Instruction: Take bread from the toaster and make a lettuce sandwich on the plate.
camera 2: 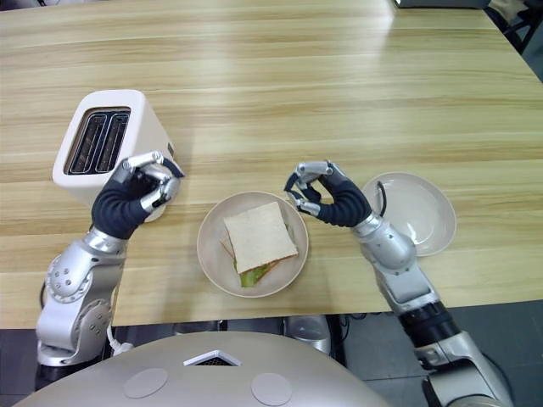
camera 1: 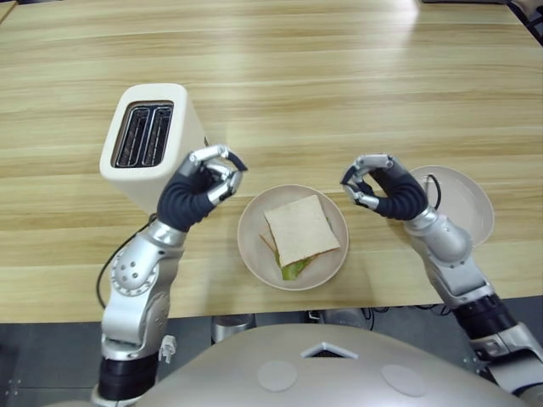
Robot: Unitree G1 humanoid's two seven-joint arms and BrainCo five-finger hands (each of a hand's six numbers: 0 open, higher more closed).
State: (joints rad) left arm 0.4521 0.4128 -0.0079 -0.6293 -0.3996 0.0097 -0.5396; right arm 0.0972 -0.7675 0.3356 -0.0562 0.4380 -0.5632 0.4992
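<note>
A cream toaster [camera 1: 153, 144] stands on the wooden table at the left, its two slots dark with no bread showing. A beige plate [camera 1: 327, 214] near the front edge holds a sandwich [camera 1: 299, 231]: a slice of bread on top, green lettuce peeking out at its lower edge, another slice beneath. My left hand [camera 1: 208, 180] hovers between the toaster and the plate, fingers curled, holding nothing. My right hand [camera 1: 373, 186] hangs just right of the plate, fingers curled with the tips pinched together, nothing in them.
A second beige plate [camera 1: 462, 203] lies bare at the right, partly behind my right hand and wrist. The wooden table [camera 1: 339, 76] stretches far back. Its front edge runs just below the plates.
</note>
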